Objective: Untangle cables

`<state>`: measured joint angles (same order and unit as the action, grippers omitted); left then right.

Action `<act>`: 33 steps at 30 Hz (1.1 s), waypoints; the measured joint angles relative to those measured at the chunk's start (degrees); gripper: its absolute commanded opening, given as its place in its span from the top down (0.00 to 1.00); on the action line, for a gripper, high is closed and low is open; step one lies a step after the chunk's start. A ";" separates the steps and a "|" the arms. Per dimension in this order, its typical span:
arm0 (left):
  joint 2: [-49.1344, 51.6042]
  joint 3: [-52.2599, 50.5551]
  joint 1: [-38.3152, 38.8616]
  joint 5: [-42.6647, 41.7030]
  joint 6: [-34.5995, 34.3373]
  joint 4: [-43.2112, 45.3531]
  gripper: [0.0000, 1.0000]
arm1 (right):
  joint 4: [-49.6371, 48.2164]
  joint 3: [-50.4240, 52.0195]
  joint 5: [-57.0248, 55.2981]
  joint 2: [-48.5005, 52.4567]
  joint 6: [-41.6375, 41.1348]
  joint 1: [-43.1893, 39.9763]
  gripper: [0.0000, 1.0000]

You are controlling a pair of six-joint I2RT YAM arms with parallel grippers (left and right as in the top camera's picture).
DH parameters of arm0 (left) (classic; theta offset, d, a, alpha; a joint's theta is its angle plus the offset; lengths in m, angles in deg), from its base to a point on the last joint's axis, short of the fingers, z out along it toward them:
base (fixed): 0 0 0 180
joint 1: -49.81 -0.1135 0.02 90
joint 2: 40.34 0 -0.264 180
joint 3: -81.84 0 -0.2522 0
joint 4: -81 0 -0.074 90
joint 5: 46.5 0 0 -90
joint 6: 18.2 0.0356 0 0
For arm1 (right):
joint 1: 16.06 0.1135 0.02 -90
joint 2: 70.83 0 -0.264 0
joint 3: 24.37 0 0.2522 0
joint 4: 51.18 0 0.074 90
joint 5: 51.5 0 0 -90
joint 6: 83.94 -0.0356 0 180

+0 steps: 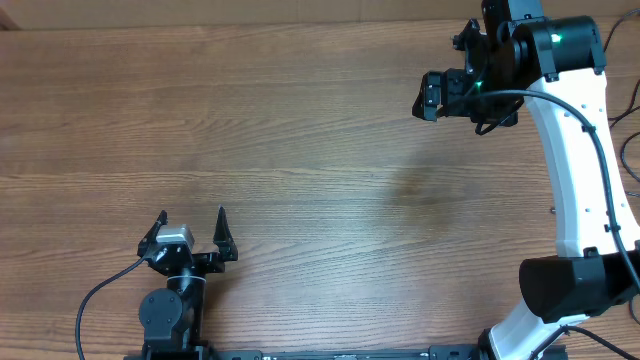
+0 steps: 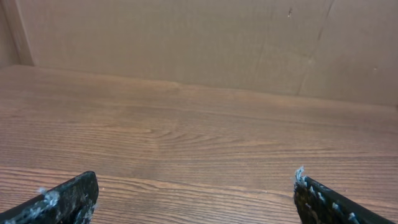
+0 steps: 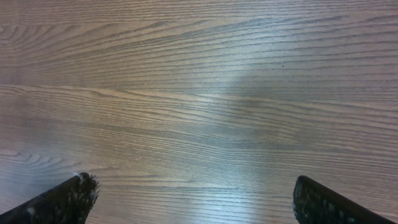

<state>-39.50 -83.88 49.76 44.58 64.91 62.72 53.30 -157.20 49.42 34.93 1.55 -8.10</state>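
Lower left of frame: left gripper (image 1: pixel 192 222), fingers (image 2: pixel 68 196) spread apart, released. Upper right: right gripper (image 1: pixel 420 97) likewise released, over the wood-grain tabletop (image 1: pixel 300 150).

The cables show in only 1 of the 3 views. Thin black cords lie at the right edge of the stretch of table (image 1: pixel 300 150) that the overhead camera covers. None shows on the wood seen by the 2 wrist cameras. How many there are, what shape they take and whether they are tangled cannot be told.
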 measured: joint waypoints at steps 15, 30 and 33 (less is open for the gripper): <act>0.00 0.00 0.00 0.00 0.02 0.00 0.00 | -18.86 0.33 5.84 -0.57 -0.02 0.13 0.00; 0.00 0.00 0.00 0.02 0.02 -0.02 0.00 | -26.18 2.56 4.68 -14.78 0.00 0.79 0.00; 0.00 0.00 0.00 0.02 0.02 0.02 0.01 | -36.24 12.94 4.94 -19.98 0.07 0.81 0.00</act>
<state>-39.50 -83.88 49.76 44.60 64.93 62.75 17.06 -144.26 54.36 14.95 1.61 -7.29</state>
